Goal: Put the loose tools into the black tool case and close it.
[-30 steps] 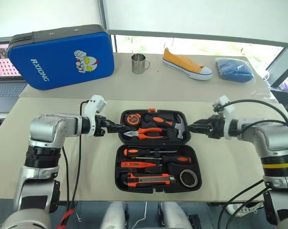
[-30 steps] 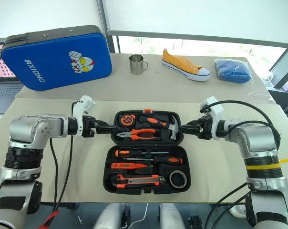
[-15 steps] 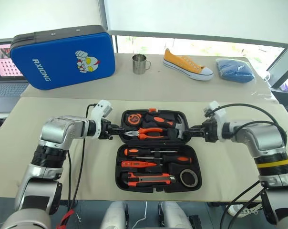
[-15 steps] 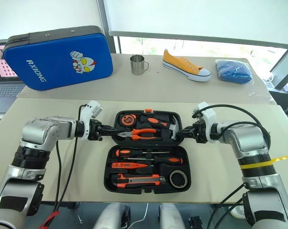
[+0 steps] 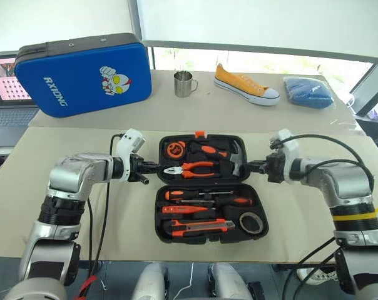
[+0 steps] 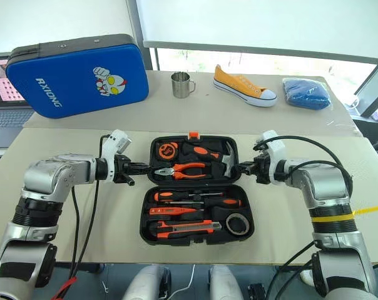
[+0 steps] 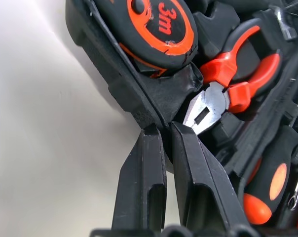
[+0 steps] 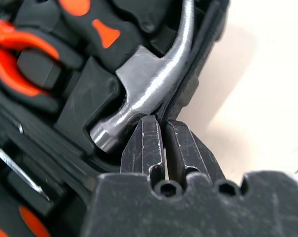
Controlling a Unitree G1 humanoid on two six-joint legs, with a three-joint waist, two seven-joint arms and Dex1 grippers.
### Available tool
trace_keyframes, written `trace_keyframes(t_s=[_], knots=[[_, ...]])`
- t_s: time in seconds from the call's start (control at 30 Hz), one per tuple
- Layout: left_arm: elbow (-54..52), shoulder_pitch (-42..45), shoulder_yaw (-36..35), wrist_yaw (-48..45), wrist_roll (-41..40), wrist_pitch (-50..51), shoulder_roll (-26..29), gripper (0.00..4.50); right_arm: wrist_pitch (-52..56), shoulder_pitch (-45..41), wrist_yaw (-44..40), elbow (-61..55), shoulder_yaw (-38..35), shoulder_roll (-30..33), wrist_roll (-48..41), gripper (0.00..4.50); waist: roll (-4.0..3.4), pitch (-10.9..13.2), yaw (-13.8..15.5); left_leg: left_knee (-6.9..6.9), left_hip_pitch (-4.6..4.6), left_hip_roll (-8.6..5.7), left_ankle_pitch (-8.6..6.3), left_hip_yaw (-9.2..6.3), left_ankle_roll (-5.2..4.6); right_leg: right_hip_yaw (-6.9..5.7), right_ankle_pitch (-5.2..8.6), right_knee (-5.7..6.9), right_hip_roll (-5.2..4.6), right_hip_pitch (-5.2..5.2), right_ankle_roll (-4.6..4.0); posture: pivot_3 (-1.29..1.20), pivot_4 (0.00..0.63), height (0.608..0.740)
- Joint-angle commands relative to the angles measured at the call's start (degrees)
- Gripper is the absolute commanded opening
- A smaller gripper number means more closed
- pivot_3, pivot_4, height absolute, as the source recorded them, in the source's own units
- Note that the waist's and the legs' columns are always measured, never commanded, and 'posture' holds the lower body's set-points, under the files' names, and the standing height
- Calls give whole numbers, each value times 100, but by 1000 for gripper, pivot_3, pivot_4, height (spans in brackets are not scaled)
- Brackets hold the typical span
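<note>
Black tool case (image 5: pixel 211 187) lies open on the near table w/ its lid half farther from the robot, base half nearer. Loose tools are all seated in the base recesses: two screwdrivers (image 5: pixel 208 197), slim orange tool (image 5: pixel 188 209), utility knife (image 5: pixel 198 226), tape roll (image 5: pixel 251 220). Pliers (image 5: pixel 190 168), tape measure (image 5: pixel 174 149) & hammer (image 5: pixel 226 157) sit in the lid half. Filling looks done, so what's left is prob the closing.

That explains the grips: one arm at each end of the lid half, so it can be swung over evenly on its hinge. Left gripper (image 7: pixel 165 136) is pinched nearly closed on the lid's left rim, just by the pliers' nose. Right gripper (image 8: pixel 162 127) is likewise nearly closed, clamped on the lid's right rim beside the hammer head. Lid half looks slightly raised at the far edge, tho hard to be sure
</note>
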State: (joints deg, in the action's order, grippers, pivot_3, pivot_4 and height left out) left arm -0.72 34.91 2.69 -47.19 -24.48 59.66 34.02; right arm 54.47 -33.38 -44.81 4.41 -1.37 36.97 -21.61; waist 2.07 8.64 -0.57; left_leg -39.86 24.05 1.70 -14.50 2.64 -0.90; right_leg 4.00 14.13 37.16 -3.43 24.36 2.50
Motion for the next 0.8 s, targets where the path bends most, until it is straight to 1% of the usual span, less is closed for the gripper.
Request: trace_keyframes(t_s=[0.03,0.2,0.37,0.43,0.57,0.67,0.8], knots=[[-675,70,83,-115,4,-993,-235,21,-601,-152,85,-746,-275,-131,-134,1,-1,0,1,0,6,0,0,0,0,0,0,0,0,4,0,0,150,739],[-921,-207,183,-91,337,-1917,-319,21,-1069,177,266,-1170,-312,-148,57,1,-1,1,4,3,19,0,-1,-2,0,-2,-2,-2,-2,14,1,0,150,739],[-916,-542,190,82,663,-2681,-489,21,-1521,671,352,-1589,-359,-186,156,1,-2,1,4,8,23,1,-2,-1,-2,-4,-2,-3,-2,14,2,0,150,739],[-949,-745,171,149,779,-3109,-588,21,-1746,948,608,-1749,-332,-316,353,1,-2,1,6,6,23,1,-2,-1,-3,-4,-2,-5,-2,13,3,0,150,739],[-1037,-1210,183,516,1322,-4220,-709,21,-2518,1616,1059,-2155,-28,-560,966,1,-2,1,7,6,18,3,-3,-3,-2,-4,-2,-6,-2,11,3,0,150,739],[-1108,-1479,197,641,1615,-4794,-706,21,-3160,2020,1192,-2299,69,-646,1301,1,-2,1,6,5,16,3,-2,-2,-2,-3,-2,-7,-4,10,3,0,150,739],[-1169,-1783,127,885,1877,-5275,-729,21,-4053,2575,1345,-2377,71,-699,1664,1,-2,1,-8,6,10,4,-2,-2,-2,-3,-2,-7,-2,6,3,0,150,739]])
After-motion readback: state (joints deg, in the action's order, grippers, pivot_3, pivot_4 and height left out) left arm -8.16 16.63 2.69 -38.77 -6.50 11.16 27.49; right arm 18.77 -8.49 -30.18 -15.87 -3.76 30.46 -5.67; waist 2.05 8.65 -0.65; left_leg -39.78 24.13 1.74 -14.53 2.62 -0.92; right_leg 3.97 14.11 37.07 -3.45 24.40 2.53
